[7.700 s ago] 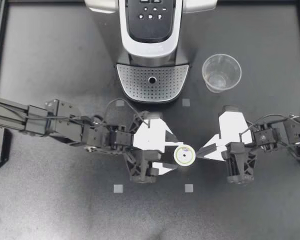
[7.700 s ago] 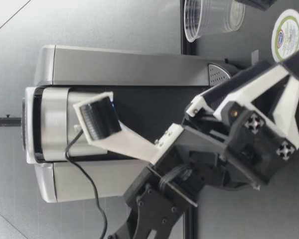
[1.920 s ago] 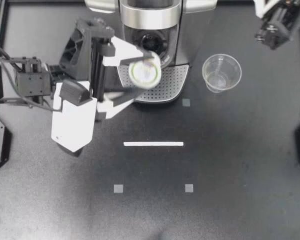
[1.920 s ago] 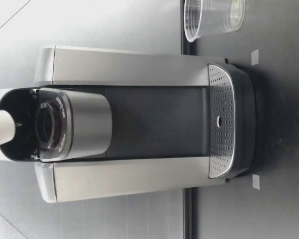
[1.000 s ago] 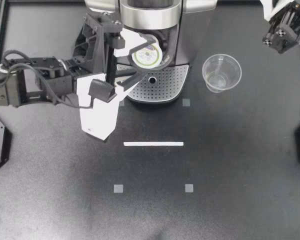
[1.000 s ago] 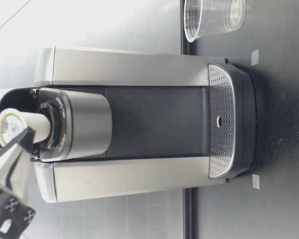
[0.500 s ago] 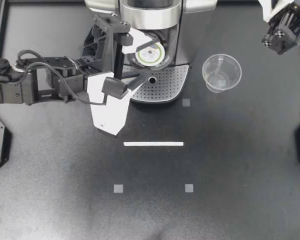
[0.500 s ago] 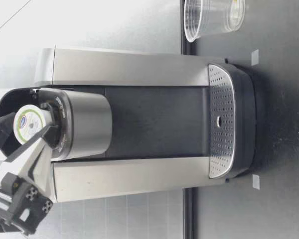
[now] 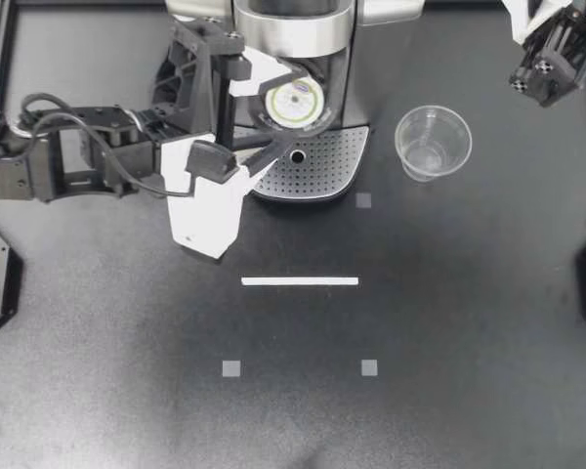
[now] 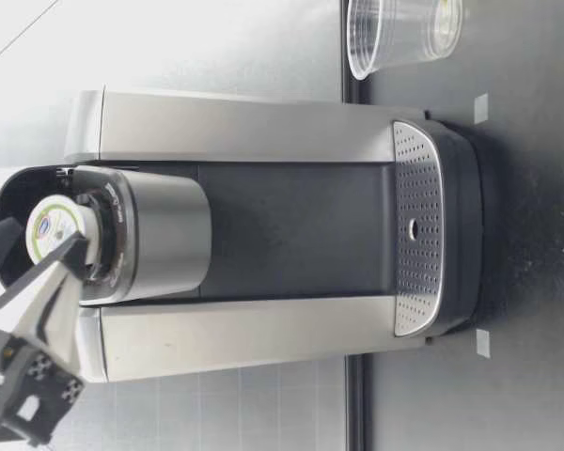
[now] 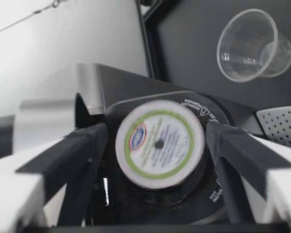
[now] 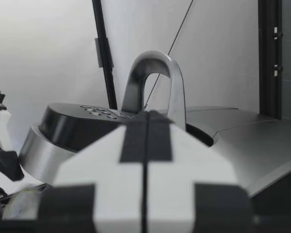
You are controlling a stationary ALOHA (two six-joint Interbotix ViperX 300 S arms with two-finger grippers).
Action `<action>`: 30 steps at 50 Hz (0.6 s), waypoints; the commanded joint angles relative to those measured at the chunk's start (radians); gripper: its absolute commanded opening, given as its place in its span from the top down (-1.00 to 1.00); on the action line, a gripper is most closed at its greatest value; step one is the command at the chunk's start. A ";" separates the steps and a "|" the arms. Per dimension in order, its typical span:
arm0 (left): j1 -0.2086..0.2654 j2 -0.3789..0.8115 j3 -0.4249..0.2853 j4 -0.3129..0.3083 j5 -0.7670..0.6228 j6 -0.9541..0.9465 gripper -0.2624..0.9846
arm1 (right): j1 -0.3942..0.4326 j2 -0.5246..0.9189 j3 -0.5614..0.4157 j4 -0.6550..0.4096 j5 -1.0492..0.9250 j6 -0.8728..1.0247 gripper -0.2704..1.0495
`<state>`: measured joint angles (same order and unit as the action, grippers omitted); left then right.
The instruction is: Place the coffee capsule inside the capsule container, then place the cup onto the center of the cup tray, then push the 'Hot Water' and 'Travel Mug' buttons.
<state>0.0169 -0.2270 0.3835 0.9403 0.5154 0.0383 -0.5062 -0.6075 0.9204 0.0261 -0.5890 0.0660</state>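
One capsule (image 9: 293,101) sank deeper into container (image 9: 323,109); one cup (image 9: 432,143) apart

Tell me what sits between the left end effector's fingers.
The coffee capsule, seated in the coffee machine holder, as the left wrist view shows; the left end effector stands open around it.
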 commanded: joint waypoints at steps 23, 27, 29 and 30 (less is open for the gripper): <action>-0.129 -0.160 0.109 0.002 -0.035 -0.230 -0.63 | -0.011 0.075 -0.081 0.020 -0.029 0.000 0.59; -0.132 -0.196 0.170 0.003 -0.086 -0.356 -0.63 | -0.035 0.109 -0.117 0.029 -0.029 0.002 0.59; -0.132 -0.219 0.204 0.003 -0.120 -0.419 -0.63 | -0.046 0.126 -0.135 0.031 -0.026 0.002 0.59; -0.132 -0.230 0.219 0.002 -0.140 -0.453 -0.62 | -0.051 0.135 -0.146 0.031 -0.023 0.002 0.59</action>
<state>-0.1135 -0.4065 0.5722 0.9403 0.4280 -0.3421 -0.5338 -0.4924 0.8314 0.0522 -0.6075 0.0675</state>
